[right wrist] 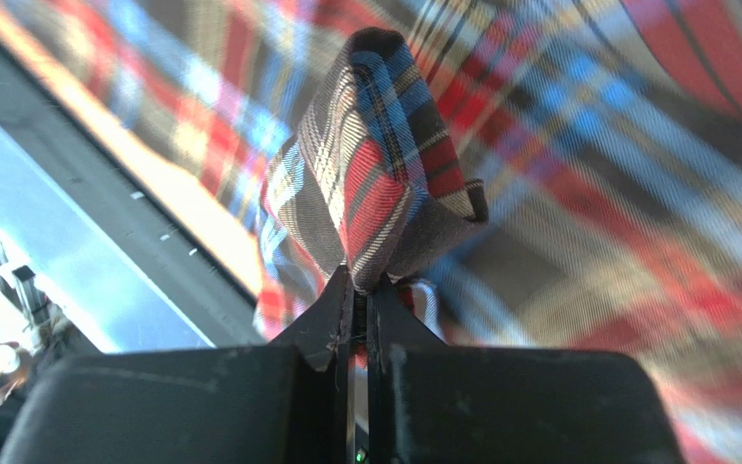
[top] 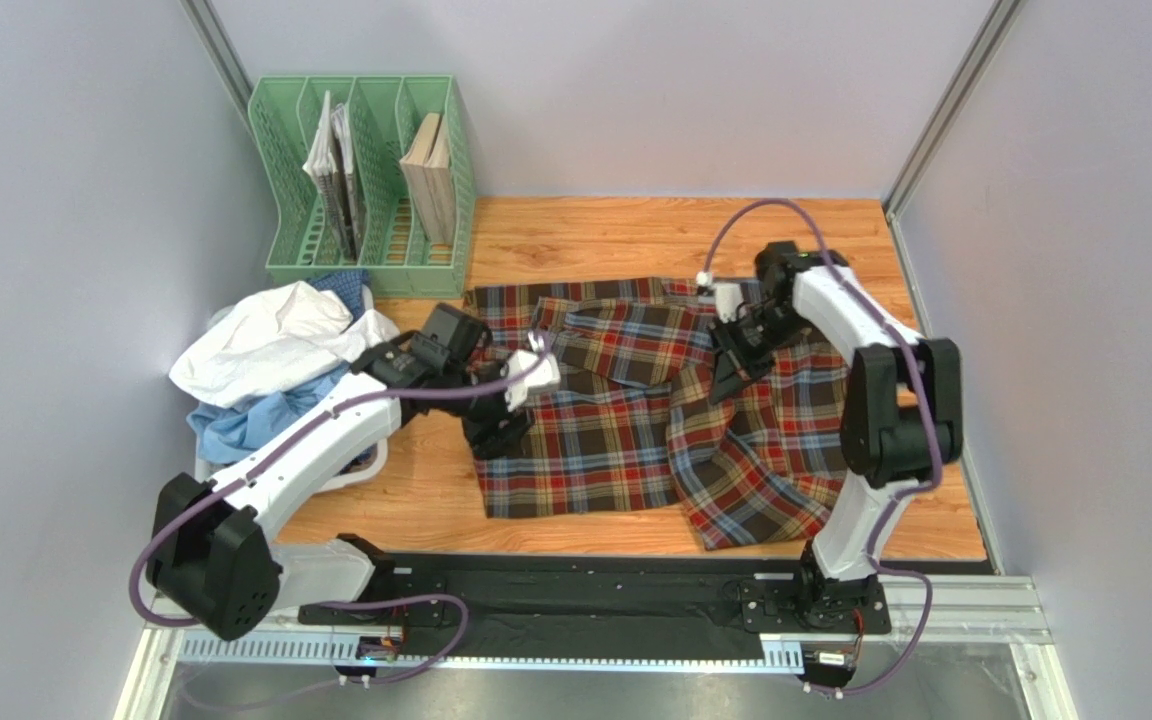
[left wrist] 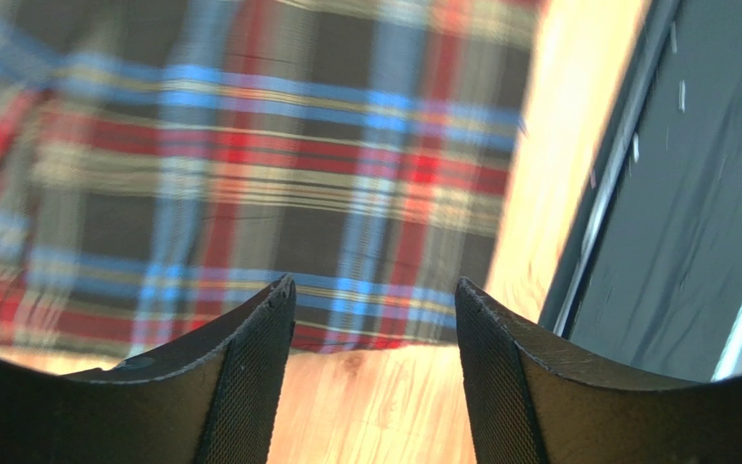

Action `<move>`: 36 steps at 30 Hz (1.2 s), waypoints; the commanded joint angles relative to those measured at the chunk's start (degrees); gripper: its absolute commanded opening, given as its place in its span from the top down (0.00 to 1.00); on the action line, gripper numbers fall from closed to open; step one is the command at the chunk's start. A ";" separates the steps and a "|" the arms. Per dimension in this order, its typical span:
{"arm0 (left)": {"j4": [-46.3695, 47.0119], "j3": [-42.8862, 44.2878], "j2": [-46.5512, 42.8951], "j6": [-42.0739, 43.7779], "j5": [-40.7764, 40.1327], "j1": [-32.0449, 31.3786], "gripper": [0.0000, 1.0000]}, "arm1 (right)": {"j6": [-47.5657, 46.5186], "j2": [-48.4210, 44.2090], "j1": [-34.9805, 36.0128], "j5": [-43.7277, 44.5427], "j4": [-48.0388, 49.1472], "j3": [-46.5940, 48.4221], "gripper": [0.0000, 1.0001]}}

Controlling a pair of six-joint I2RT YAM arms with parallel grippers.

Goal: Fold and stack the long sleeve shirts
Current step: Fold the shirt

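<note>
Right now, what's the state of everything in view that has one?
plaid shirt: spread on the table, rumpled, one fold pinched up.
right gripper: shut on the plaid shirt.
left gripper: open, holding nothing, at the plaid shirt's edge.
white shirt: crumpled in a pile, not folded.
blue shirt: crumpled in the same pile.
green rack: upright, books in its slots.

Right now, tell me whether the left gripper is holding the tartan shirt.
No, the left gripper stands open with nothing between its jaws; the tartan shirt lies beyond.
</note>
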 commanded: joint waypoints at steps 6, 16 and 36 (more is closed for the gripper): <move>0.94 -12.89 -4.41 16.63 -13.84 -18.00 0.38 | -15.24 -27.53 -13.10 -5.81 -15.07 2.72 1.00; 5.60 -13.95 3.34 17.77 -20.88 -25.38 0.42 | -13.42 -47.49 -13.99 0.43 -10.08 4.11 1.00; -1.58 -16.41 0.64 19.26 -22.13 -28.38 1.00 | -9.11 -57.60 -13.99 4.39 -2.95 14.23 1.00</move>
